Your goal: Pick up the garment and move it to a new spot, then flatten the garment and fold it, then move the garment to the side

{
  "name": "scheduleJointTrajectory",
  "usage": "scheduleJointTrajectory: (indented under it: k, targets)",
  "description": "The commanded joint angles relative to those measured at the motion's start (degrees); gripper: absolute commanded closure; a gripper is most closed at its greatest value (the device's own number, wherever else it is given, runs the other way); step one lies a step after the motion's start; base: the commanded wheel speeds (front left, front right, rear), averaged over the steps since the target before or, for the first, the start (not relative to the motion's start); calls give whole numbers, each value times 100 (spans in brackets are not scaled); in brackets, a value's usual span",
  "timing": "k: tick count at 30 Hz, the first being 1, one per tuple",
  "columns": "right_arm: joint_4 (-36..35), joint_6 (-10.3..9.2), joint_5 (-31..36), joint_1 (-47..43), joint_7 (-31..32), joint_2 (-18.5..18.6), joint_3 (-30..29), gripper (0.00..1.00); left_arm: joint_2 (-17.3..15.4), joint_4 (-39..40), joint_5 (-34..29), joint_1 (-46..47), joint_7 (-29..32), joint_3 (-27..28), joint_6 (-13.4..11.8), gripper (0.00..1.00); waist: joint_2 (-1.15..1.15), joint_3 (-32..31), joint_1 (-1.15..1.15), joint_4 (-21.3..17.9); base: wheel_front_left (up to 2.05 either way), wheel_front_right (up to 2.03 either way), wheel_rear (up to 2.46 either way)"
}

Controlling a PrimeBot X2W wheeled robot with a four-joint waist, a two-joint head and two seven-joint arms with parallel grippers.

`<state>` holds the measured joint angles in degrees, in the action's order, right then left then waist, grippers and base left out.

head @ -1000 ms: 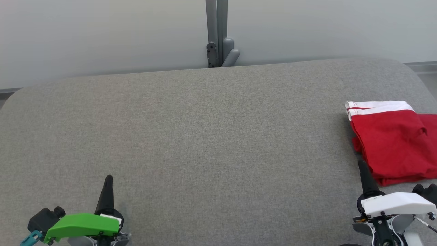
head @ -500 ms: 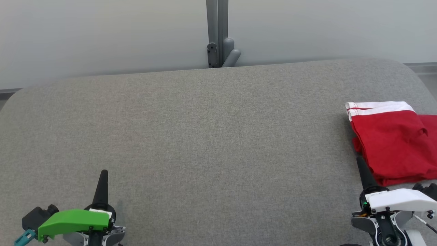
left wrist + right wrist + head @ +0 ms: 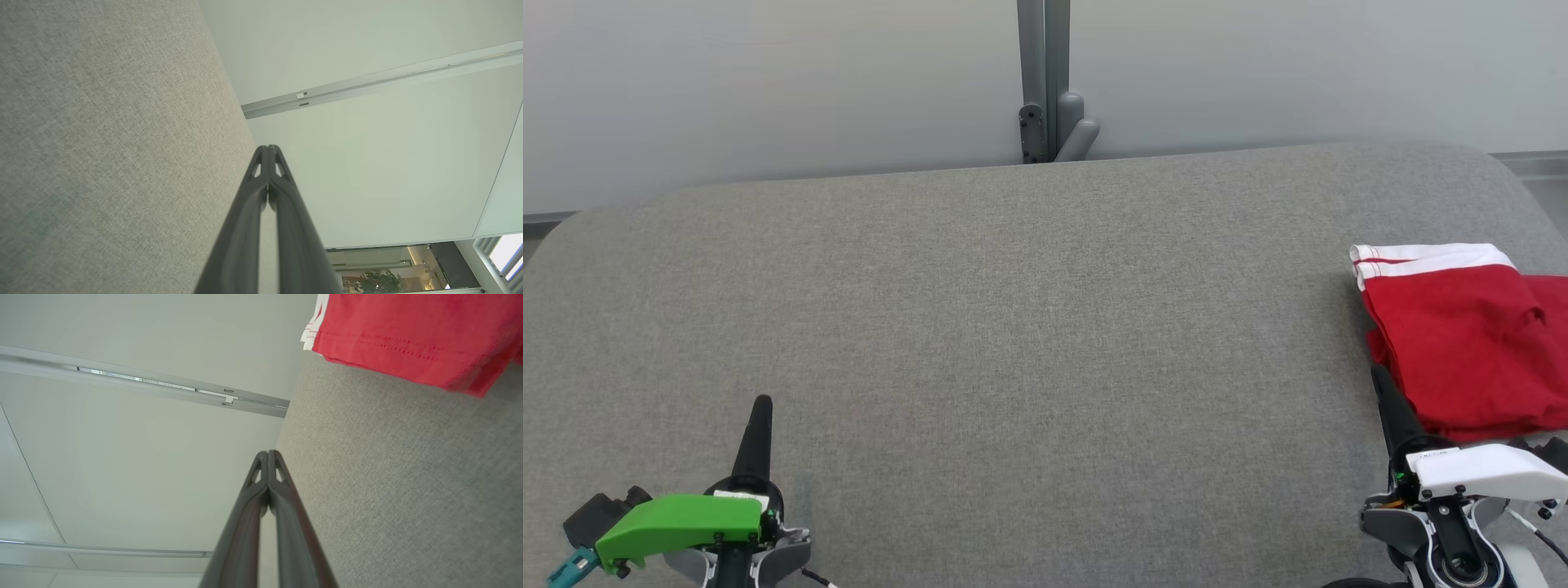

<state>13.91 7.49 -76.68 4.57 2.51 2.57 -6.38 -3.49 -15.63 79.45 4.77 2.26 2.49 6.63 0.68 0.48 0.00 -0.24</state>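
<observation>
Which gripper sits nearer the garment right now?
The right gripper, white-covered: its tip is beside the garment. The left gripper, green-covered, is far off on the opposite side.

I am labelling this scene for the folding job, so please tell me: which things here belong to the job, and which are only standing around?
Job: red garment, folded, on the grey surface; left gripper, shut; right gripper, shut, near the garment.
Not job: grey post behind the surface; pale wall.
</observation>
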Motion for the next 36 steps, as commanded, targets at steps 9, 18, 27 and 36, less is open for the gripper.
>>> scheduleJointTrajectory:
  k: [9, 18, 27, 36]
  targets:
    - [17, 1, -602, 154, 157, 38, -13, 100, -42, 39, 549, 185, 151, 141, 58, 100, -56, -9, 0, 7, 0, 0, 0]
    - [39, 1, -1018, 191, 251, 41, -16, 100, -35, 44, 907, 230, 256, 230, 76, 100, -61, -17, 0, 14, 0, 0, 0]
    - [62, 0, -1440, 238, 354, 44, -19, 100, -27, 51, 1271, 282, 365, 309, 96, 100, -66, -25, 0, 21, 0, 0, 0]
    - [71, 0, -1583, 251, 385, 45, -19, 100, -18, 52, 1370, 298, 407, 351, 104, 100, -68, -29, 0, 24, 0, 0, 0]
